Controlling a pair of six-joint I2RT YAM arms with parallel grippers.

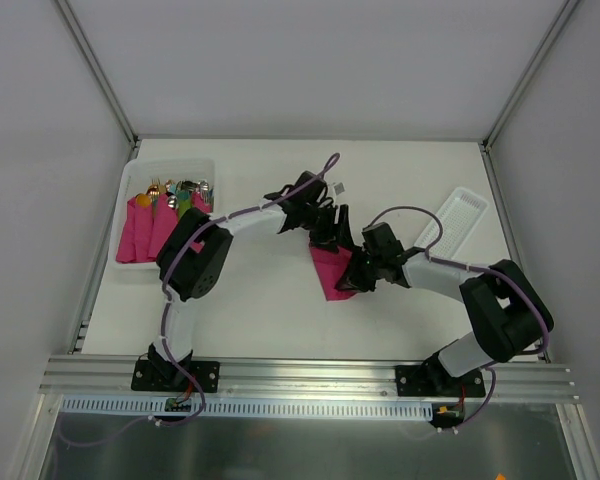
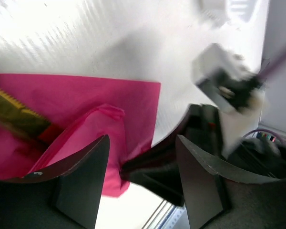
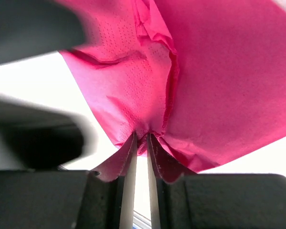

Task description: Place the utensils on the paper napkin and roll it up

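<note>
Your right gripper (image 3: 140,143) pinches the paper napkin (image 3: 219,71) at its near edge, crease running straight away from the jaws; your left gripper (image 2: 142,143) hangs spread above it.

The paper napkin (image 3: 214,71) is thin matt magenta paper, embossed with fine dots and creased into soft folds where it bunches. The right gripper (image 3: 141,143) has smooth, matt black plastic fingers, and the left gripper (image 2: 143,148) looks equally dull. The table (image 1: 260,310) under the napkin is smooth white with a faint sheen. Left of the napkin, a bin (image 1: 140,180) is translucent whitish plastic. Well nearer than the napkin, a rail (image 1: 310,375) is bare brushed metal.
</note>
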